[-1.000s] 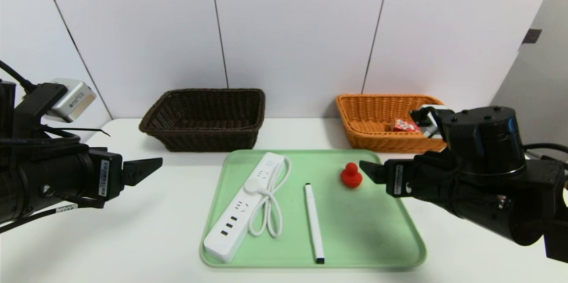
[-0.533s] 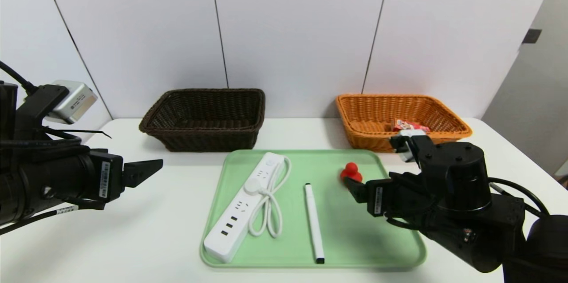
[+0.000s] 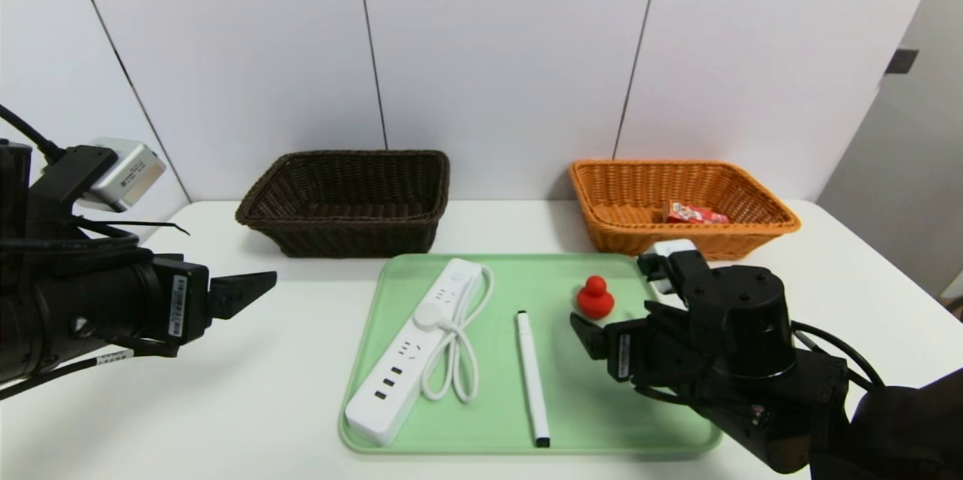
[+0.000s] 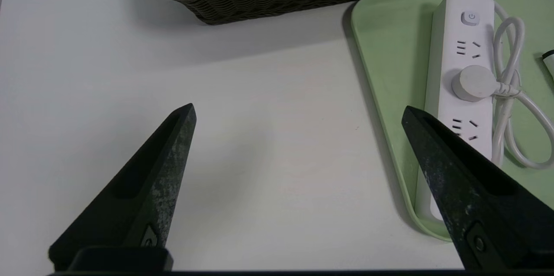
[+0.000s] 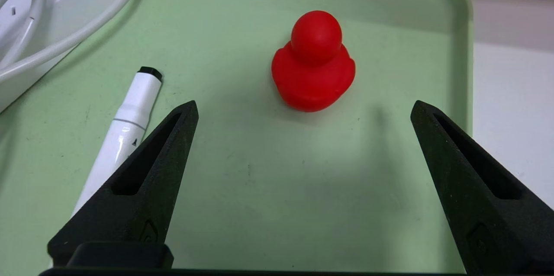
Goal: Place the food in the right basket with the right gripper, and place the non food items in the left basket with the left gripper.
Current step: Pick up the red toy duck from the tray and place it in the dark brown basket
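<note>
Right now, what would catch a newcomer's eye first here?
Probably the bright red rubber-looking figure on the green tray, just beyond the open right gripper. Next, the long white power strip lying at the tray's left. Behind stand two woven baskets, dark brown at left, orange at right.

Just a light green tray (image 3: 639, 420) on a white desk (image 3: 248, 405)

Tray's a rounded rectangle with a raised rim, fwiw. White wall panels (image 3: 511, 51) with thin dark seams stand behind the desk, plus a grey surface (image 3: 903, 141) off right.
</note>
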You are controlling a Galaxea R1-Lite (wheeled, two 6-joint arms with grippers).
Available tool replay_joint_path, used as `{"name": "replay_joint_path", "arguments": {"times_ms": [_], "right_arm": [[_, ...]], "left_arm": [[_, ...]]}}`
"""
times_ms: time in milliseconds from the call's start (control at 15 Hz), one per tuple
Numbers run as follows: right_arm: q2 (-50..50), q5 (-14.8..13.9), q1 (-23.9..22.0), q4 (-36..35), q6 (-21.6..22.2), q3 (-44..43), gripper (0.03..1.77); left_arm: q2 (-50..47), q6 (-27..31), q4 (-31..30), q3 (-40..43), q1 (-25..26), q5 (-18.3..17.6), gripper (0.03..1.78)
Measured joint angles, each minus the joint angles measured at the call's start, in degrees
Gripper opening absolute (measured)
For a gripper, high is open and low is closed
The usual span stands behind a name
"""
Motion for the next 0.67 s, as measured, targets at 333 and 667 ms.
{"name": "replay_joint_path", "arguments": {"times_ms": [333,667], "right_arm": [[1.5,0.0,0.0,-1.6,-0.9,0.3,1.69],[3.2,0.0,0.0,-2.6,-1.5,-0.2,1.69]], "left_arm": [[0.0,0.0,0.0,-0.1,0.0,0.0,1.69],[0.1,-0.1,0.0,-0.1,0.0,-0.1,1.69]]}}
